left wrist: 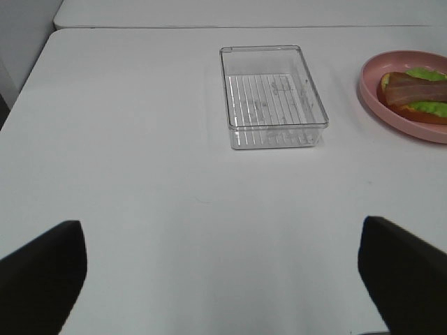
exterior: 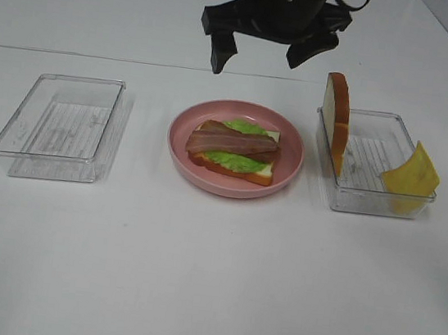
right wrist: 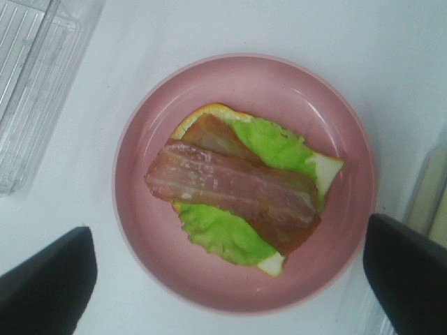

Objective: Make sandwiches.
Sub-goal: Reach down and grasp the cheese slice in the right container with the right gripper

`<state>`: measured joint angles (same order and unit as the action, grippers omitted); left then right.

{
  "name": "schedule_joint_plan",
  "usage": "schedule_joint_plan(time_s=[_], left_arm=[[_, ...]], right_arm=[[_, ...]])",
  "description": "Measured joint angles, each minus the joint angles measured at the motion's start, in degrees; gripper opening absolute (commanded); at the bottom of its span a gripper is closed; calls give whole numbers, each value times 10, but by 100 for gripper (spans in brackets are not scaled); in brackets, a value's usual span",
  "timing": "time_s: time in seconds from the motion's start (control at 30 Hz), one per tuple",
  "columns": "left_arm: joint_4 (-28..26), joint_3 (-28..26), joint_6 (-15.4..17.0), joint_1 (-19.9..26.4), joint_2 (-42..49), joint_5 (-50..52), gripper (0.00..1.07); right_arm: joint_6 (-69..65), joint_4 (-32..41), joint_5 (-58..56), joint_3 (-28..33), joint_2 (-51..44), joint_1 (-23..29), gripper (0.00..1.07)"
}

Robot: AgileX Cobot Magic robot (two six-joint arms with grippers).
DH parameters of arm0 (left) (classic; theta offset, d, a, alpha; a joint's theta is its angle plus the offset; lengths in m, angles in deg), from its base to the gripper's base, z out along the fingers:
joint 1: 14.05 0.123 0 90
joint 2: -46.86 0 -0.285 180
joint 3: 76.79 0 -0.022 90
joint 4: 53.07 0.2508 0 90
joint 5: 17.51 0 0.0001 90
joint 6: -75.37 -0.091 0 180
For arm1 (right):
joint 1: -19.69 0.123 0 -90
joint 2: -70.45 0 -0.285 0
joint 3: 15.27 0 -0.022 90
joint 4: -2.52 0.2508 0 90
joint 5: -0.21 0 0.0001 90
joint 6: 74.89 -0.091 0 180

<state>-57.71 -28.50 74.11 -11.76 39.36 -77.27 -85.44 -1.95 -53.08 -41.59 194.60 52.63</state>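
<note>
The sandwich [exterior: 234, 150] lies partly stacked on the round pink plate [exterior: 289, 176]: a white bread slice with an orange-brown crust, green lettuce and brown bacon [right wrist: 230, 185] on top. A second bread slice [exterior: 337, 120] stands on edge in the clear right container [exterior: 368, 199], with a yellow cheese slice [exterior: 412, 172] leaning at its far end. My right gripper [exterior: 254, 62] hangs open above and behind the plate, holding nothing; its dark fingers [right wrist: 42, 286] frame the plate [right wrist: 154, 244]. My left gripper [left wrist: 223, 279] is open over bare table, out of the high view.
An empty clear container [exterior: 60, 125] sits left of the plate and shows in the left wrist view as the ribbed clear container [left wrist: 272, 94], beside the plate's rim [left wrist: 370, 91]. White table surrounds everything, with a seam across the back.
</note>
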Motion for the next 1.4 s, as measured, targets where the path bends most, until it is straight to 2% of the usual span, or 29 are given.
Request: schedule_joint_plan(time_s=[0.07,0.27,0.33,0.37,0.43,0.47,0.53,0.67,0.83,0.9,0.93,0.97,1.0,1.13,1.4], left_arm=[[0,0,0,0,0,0,98],[0,0,0,0,0,0,98],[0,0,0,0,0,0,98],[0,0,0,0,0,0,98],[0,0,0,0,0,0,98],[0,0,0,0,0,0,98],[0,0,0,0,0,0,98],[0,0,0,0,0,0,98],[0,0,0,0,0,0,98],[0,0,0,0,0,0,98],[0,0,0,0,0,0,98],[0,0,0,0,0,0,98],[0,0,0,0,0,0,98],[0,0,0,0,0,0,98],[0,0,0,0,0,0,98]], right_arm=[[-6,0,-47,-12,-22,0,98],[-13,3,-95,-17,-52,-13,98],[-19,4,-146,-17,-70,-54,98],[-19,4,-146,-17,-70,-54,98],[-18,3,-158,-17,-83,-97,98],[-18,3,-158,-17,-83,-97,98],[-11,10,-159,-17,-88,-142,98],[-2,26,-160,-17,-89,-175,98],[19,35,-163,19,-89,-221,98],[27,36,-160,63,-89,-246,97],[27,36,-160,63,-89,-246,97],[30,36,-139,96,-89,-262,97],[30,36,-139,96,-89,-262,97],[40,40,-63,157,-89,-295,96],[42,50,-11,175,-85,-305,94]])
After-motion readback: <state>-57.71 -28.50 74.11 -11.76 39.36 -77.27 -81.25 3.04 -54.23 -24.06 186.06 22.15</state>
